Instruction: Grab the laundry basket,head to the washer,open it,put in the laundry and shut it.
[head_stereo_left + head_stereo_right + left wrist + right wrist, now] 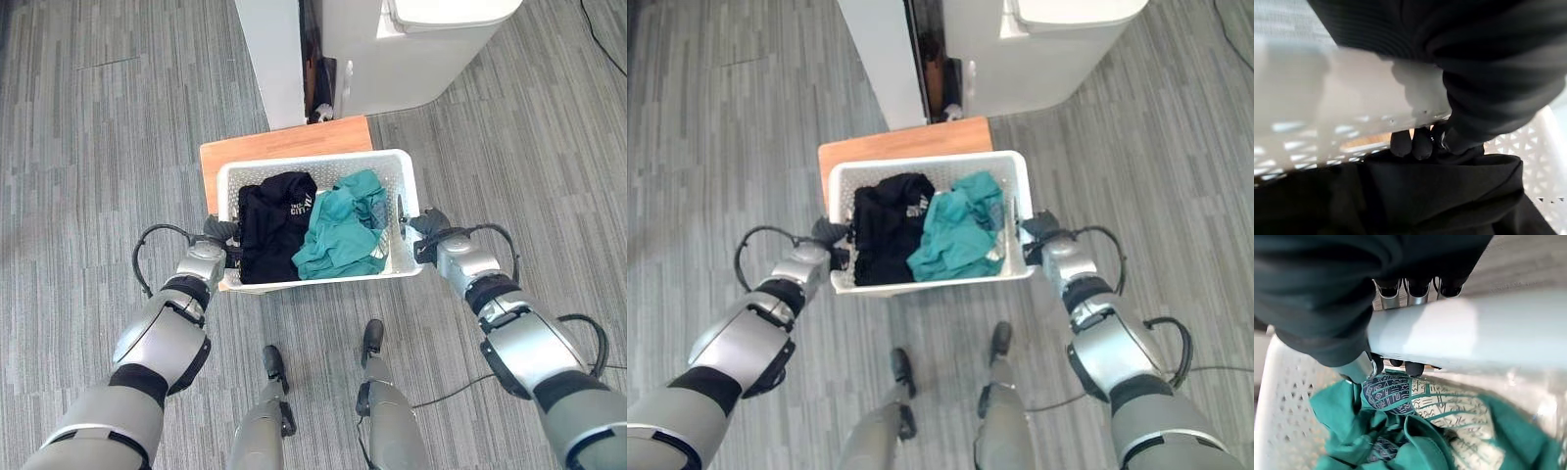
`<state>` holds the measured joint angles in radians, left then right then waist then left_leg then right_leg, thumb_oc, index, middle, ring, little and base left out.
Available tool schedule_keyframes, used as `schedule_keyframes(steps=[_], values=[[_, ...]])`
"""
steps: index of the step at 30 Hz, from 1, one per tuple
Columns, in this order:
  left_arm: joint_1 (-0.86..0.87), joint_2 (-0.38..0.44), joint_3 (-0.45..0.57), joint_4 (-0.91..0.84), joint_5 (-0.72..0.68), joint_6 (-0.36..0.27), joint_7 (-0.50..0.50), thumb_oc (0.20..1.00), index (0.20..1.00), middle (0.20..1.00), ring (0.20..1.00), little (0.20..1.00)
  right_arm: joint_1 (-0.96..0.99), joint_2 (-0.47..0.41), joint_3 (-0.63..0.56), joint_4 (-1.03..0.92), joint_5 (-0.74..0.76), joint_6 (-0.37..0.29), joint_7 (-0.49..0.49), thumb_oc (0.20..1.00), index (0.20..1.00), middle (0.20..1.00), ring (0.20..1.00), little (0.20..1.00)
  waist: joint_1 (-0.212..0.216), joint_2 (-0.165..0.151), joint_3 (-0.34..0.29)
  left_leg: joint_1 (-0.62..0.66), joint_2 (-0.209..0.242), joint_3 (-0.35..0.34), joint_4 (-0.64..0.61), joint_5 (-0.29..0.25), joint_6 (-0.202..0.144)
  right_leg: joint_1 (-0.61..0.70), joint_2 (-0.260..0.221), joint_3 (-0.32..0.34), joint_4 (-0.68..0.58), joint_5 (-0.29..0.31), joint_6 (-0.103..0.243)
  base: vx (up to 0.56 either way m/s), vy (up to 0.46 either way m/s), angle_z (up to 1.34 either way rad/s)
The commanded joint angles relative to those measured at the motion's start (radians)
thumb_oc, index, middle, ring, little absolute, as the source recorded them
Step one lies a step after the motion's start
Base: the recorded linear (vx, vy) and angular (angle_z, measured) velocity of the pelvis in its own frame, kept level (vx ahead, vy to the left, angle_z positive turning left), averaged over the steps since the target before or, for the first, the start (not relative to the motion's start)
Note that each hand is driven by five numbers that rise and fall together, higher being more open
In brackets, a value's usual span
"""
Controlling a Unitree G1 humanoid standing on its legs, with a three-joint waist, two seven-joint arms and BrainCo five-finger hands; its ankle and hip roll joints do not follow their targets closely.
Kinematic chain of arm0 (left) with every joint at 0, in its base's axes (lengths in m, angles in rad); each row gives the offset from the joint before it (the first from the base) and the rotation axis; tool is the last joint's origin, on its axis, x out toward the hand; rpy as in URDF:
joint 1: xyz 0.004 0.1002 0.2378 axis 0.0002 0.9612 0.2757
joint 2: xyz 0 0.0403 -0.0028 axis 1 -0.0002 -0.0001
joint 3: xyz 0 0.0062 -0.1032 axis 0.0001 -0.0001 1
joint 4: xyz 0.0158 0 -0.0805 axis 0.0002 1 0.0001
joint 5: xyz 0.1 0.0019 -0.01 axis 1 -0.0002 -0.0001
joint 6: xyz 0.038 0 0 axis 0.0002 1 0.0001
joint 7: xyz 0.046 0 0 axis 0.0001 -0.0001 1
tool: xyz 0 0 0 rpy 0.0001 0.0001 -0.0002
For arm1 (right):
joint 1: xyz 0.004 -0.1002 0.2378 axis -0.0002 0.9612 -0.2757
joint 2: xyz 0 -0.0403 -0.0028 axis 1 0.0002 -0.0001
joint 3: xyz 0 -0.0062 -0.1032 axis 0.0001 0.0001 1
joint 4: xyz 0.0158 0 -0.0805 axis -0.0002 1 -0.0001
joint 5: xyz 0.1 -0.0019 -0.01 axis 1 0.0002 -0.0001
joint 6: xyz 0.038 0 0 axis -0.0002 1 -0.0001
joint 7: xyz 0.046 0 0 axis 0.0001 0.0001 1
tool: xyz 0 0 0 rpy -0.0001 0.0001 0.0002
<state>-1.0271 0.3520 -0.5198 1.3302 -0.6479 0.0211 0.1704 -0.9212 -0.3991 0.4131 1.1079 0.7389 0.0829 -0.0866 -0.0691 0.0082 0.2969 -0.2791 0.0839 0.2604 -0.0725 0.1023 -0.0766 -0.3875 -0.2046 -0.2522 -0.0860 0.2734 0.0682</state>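
A white perforated laundry basket [396,166] rests in front of me on a low wooden table [284,145]. Inside lie a black garment [274,223] on the left and a teal garment [343,235] on the right. My left hand [217,233] is shut on the basket's left rim [1342,105], its dark fingertips [1410,144] curled under the edge into the basket. My right hand [427,225] is shut on the right rim [1459,333], fingers [1415,289] wrapped over it and tips beside the teal cloth [1415,431].
A white washer [431,49] stands ahead at the upper right, and a white panel [269,59] rises to its left with a dark gap between them. Grey carpet floor [88,147] spreads on both sides.
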Motion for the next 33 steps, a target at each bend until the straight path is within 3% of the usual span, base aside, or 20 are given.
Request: schedule_keyframes(steps=[1, 3, 7, 11, 15, 16, 17, 20, 24, 33], values=[[-0.128, -0.059, -0.013, 0.000, -0.082, -0.061, -0.050, 0.200, 0.200, 0.200, 0.200, 0.200, -0.148, 0.101, -0.035, -0.067, 0.207, -0.106, 0.059, 0.200, 0.200, 0.200, 0.200, 0.200, 0.021, 0.056, 0.013, -0.042, 0.013, -0.057, -0.015, 0.040, -0.027, 0.086, -0.043, 0.036, -0.001, -0.034, 0.150, 0.00, 0.000, 0.00], [-0.105, -0.073, 0.013, -0.001, -0.132, -0.062, -0.056, 0.200, 0.200, 0.200, 0.200, 0.200, -0.111, 0.124, -0.120, -0.084, 0.311, -0.140, 0.045, 0.200, 0.200, 0.200, 0.200, 0.200, 0.021, 0.066, 0.003, -0.031, 0.013, -0.056, -0.015, 0.034, -0.027, 0.093, -0.043, 0.039, -0.001, -0.040, 0.150, 0.04, 0.002, -0.03], [-0.069, -0.102, 0.068, -0.017, -0.233, -0.076, -0.051, 0.200, 0.200, 0.200, 0.200, 0.200, -0.068, 0.141, -0.210, -0.088, 0.376, -0.181, 0.026, 0.200, 0.200, 0.200, 0.200, 0.200, 0.023, 0.083, -0.014, -0.016, 0.012, -0.059, -0.015, 0.030, -0.027, 0.112, -0.044, 0.040, -0.001, -0.054, 0.148, 0.03, -0.009, -0.04], [-0.015, -0.133, 0.113, -0.041, -0.339, -0.082, -0.063, 0.200, 0.200, 0.200, 0.200, 0.200, -0.027, 0.139, -0.214, -0.052, 0.337, -0.173, 0.016, 0.200, 0.200, 0.200, 0.200, 0.200, 0.023, 0.093, -0.032, 0.012, 0.014, -0.062, -0.015, 0.028, -0.028, 0.147, -0.038, 0.036, -0.001, -0.072, 0.138, 0.04, -0.044, -0.08], [0.022, -0.124, 0.091, -0.048, -0.256, -0.076, -0.062, 0.200, 0.200, 0.200, 0.200, 0.200, 0.004, 0.108, -0.116, 0.000, 0.172, -0.109, 0.054, 0.200, 0.200, 0.200, 0.200, 0.200, 0.022, 0.092, -0.041, 0.043, 0.018, -0.061, -0.015, 0.036, -0.028, 0.178, -0.030, 0.038, -0.001, -0.076, 0.127, 0.01, -0.045, -0.04], [0.038, -0.107, 0.055, -0.028, -0.152, -0.059, -0.086, 0.200, 0.200, 0.200, 0.200, 0.200, 0.007, 0.060, -0.007, 0.042, -0.010, -0.053, 0.118, 0.200, 0.200, 0.200, 0.200, 0.200, 0.024, 0.088, -0.050, 0.068, 0.023, -0.058, -0.015, 0.038, -0.028, 0.204, -0.026, 0.030, -0.001, -0.084, 0.121, 0.03, -0.095, 0.00], [0.047, -0.105, 0.047, -0.014, -0.125, -0.052, -0.093, 0.200, 0.200, 0.200, 0.200, 0.200, 0.003, 0.053, 0.042, 0.053, -0.090, -0.038, 0.148, 0.200, 0.200, 0.200, 0.200, 0.200, 0.026, 0.086, -0.055, 0.082, 0.025, -0.057, -0.015, 0.037, -0.029, 0.219, -0.024, 0.028, -0.001, -0.090, 0.119, 0.02, -0.077, 0.01], [0.083, -0.114, 0.035, -0.016, -0.075, -0.039, -0.121, 0.200, 0.200, 0.200, 0.200, 0.200, 0.022, 0.042, 0.095, 0.033, -0.131, -0.019, 0.197, 0.200, 0.200, 0.200, 0.200, 0.200, 0.023, 0.083, -0.071, 0.113, 0.028, -0.055, -0.015, 0.040, -0.029, 0.255, -0.015, 0.027, -0.001, -0.103, 0.109, 0.03, -0.063, 0.02], [0.123, -0.133, 0.033, -0.038, -0.040, -0.034, -0.146, 0.200, 0.200, 0.200, 0.200, 0.200, 0.082, 0.049, 0.094, 0.003, -0.079, -0.007, 0.250, 0.200, 0.200, 0.200, 0.200, 0.200, 0.022, 0.085, -0.096, 0.150, 0.034, -0.057, -0.015, 0.036, -0.031, 0.301, 0.000, 0.018, -0.001, -0.124, 0.101, 0.02, -0.080, 0.00], [0.232, -0.159, -0.006, -0.135, 0.010, -0.025, -0.182, 0.200, 0.200, 0.200, 0.200, 0.200, 0.248, 0.035, 0.111, -0.147, -0.079, -0.004, 0.296, 0.200, 0.200, 0.200, 0.200, 0.200, 0.014, 0.109, -0.158, 0.216, 0.041, -0.055, -0.015, 0.029, -0.031, 0.365, 0.018, 0.006, 0.019, -0.165, 0.087, 0.04, -0.055, 0.04]])
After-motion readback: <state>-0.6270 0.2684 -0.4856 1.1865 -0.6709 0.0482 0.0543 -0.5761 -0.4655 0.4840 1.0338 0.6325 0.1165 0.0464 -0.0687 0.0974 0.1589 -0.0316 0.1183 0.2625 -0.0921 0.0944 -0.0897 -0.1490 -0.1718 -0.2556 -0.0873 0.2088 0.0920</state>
